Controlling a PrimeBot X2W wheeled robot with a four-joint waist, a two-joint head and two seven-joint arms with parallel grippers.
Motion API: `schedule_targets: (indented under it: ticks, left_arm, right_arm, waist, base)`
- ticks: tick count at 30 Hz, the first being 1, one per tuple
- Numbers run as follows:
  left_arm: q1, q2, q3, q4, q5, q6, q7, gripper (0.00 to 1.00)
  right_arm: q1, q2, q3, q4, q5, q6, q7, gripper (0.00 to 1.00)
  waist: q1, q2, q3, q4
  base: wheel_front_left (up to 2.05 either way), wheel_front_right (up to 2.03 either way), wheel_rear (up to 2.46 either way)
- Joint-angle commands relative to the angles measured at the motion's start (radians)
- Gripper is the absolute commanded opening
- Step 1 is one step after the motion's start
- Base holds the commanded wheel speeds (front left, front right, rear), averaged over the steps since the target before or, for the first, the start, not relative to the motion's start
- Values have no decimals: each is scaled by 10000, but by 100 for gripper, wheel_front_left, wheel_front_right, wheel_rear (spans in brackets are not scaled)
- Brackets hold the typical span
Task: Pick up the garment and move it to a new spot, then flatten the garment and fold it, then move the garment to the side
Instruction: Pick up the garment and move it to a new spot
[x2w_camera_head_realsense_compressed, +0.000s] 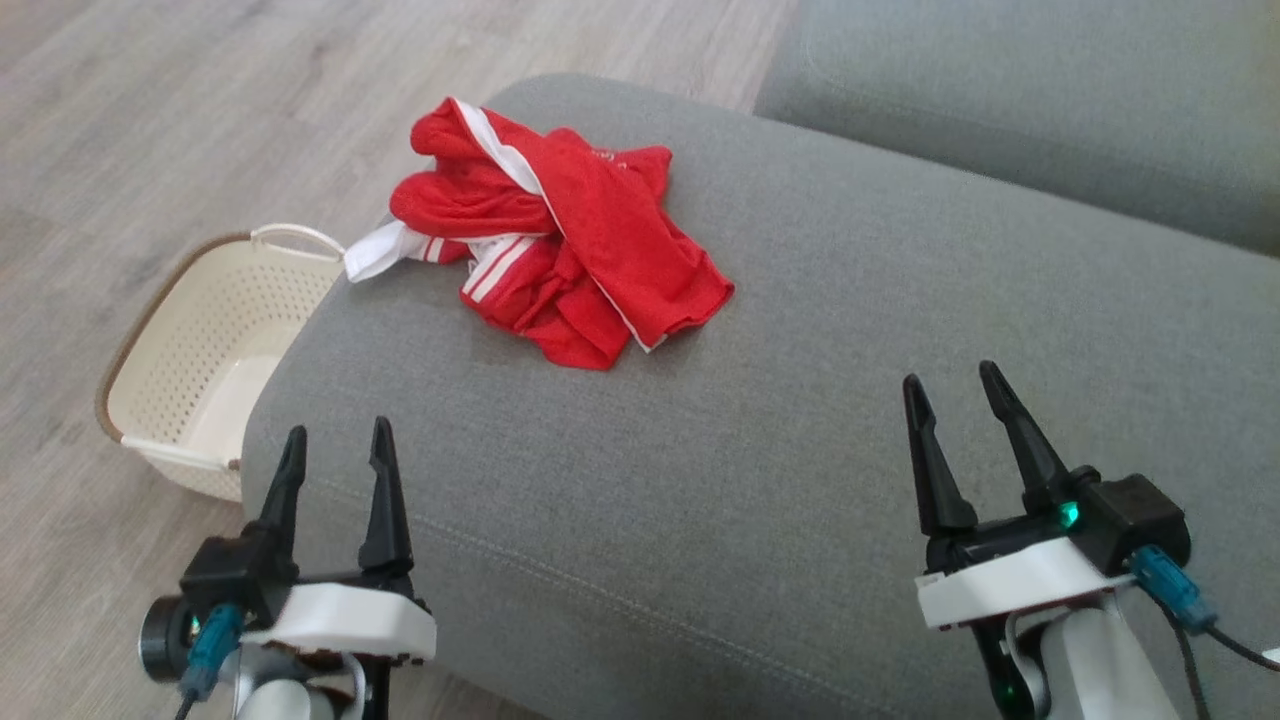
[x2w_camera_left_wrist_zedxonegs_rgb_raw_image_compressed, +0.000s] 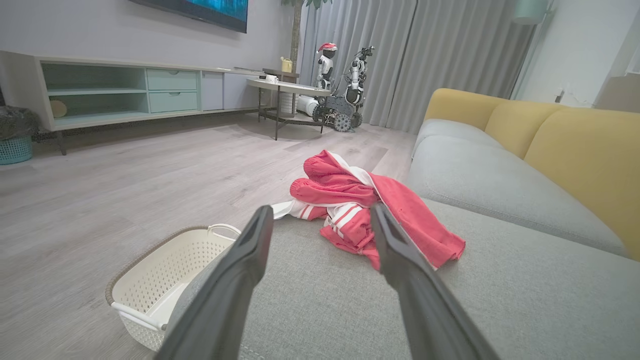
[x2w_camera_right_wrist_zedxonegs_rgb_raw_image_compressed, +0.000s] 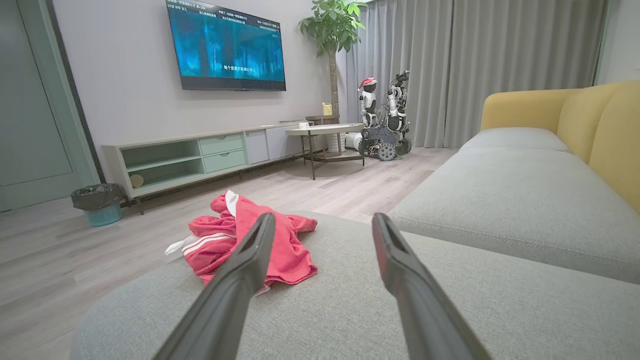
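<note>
The garment is soft matt red cloth with white trim, the sofa seat a grey, coarsely woven matt fabric, the basket smooth perforated cream plastic, and the floor pale, matt wood-grain planks.

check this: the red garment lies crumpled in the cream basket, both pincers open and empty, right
No: the red garment lies crumpled on the grey cushion, not in the cream basket, as the head view shows. The left pincer and right pincer are indeed open and empty.
</note>
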Motion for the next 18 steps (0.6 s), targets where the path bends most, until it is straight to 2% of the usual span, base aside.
schedule_targets:
  ticks: [1, 8, 9, 13, 18]
  left_arm:
    - [-417, 7, 417, -364, 26, 108, -122, 100]
    - [-981, 7, 773, -253, -38, 91, -122, 100]
    - [-1367, 7, 913, -65, -55, -93, -122, 100]
    - [-2120, 103, 1205, 354, -42, -362, -122, 100]
    - [-3850, 421, 1690, 1720, -469, -827, -117, 100]
  right_arm:
    - [-355, 3, 159, -329, -117, 65, -111, 100]
    - [-688, 3, 28, -477, -583, 65, 12, 100]
    - [-783, 3, -94, -653, -749, 65, 107, 100]
    - [-934, 3, -234, -923, -1036, 65, 283, 100]
    - [-1181, 3, -359, -1546, -1409, 65, 578, 100]
  waist:
    - [0, 0, 303, -136]
    - [0, 0, 1290, -604]
    - [0, 0, 1652, -765]
    - [0, 0, 2157, -1062]
    - [0, 0, 3036, -1519]
  base:
    - [0, 0, 0]
    - [0, 0, 0]
    - [0, 0, 0]
    - [0, 0, 0]
    - [0, 0, 0]
